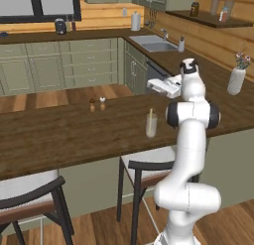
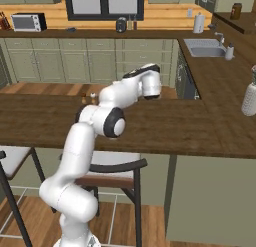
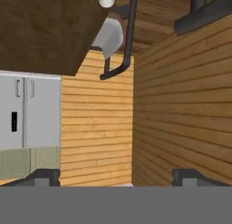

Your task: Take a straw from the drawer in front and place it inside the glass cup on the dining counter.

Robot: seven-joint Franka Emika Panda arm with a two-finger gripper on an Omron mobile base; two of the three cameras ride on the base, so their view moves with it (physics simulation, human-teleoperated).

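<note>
The arm's gripper [image 3: 115, 175], fingers spread wide and empty, sits just above and behind the glass cup [image 1: 151, 126], where the straw [image 1: 151, 113] stands upright inside.

No text, label, brand, number or sign can be read anywhere

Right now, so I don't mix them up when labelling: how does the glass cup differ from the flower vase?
The glass cup is clear and holds a pale straw; the vase is white and holds flowers. The glass cup is straight-sided; the vase narrows at its neck. Both stand upright on dark wood.
</note>
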